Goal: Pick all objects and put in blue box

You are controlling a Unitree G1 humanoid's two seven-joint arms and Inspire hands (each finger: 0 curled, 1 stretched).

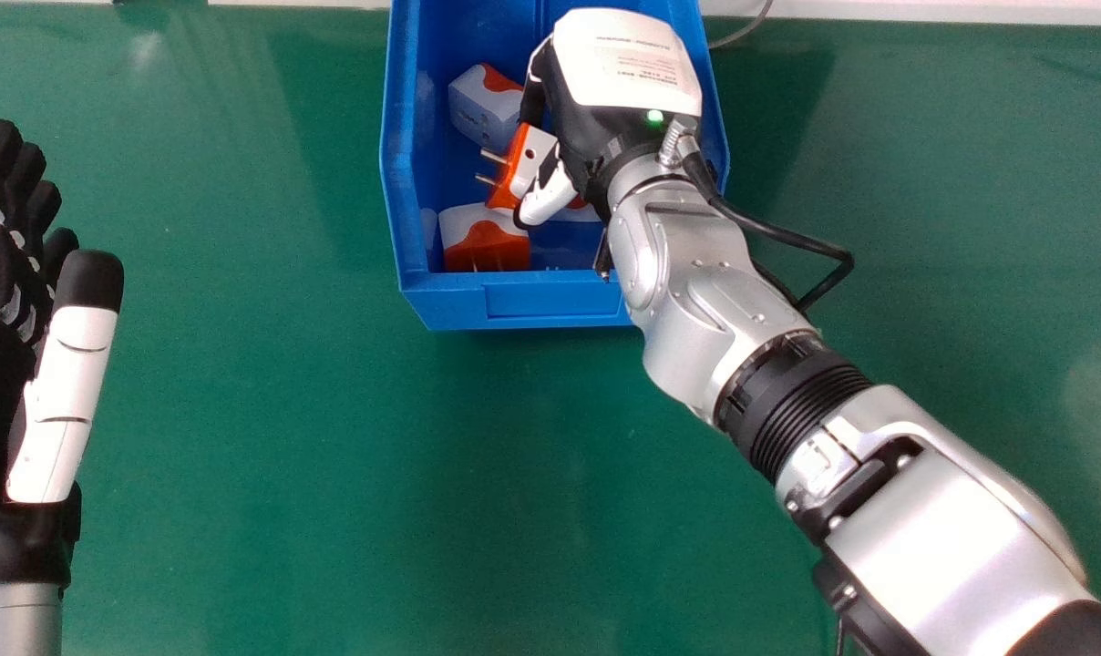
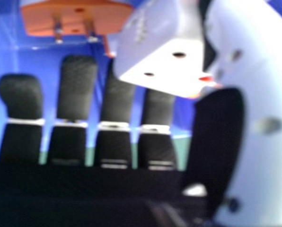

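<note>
The right hand (image 1: 605,87), at upper centre, pinches a plug (image 1: 534,157) inside the blue box (image 1: 459,305); the left hand (image 1: 66,392), at left edge, is open. This seems the placing step; next needs gentle release.

The blue plastic box (image 1: 403,164) runs off the head view's top edge, and the black and white right hand (image 1: 623,73) hides much of its inside. Beneath that hand, most of a white and orange adapter (image 1: 580,214) is covered, its shape impossible to tell. The thumb covers a corner of the two-pin orange and white plug adapter (image 1: 534,162) in its grasp. In the right hand view, the top edge crops an orange-faced pronged adapter (image 2: 74,19). The black and white left hand (image 1: 63,401) is cut by the head view's left edge.
</note>
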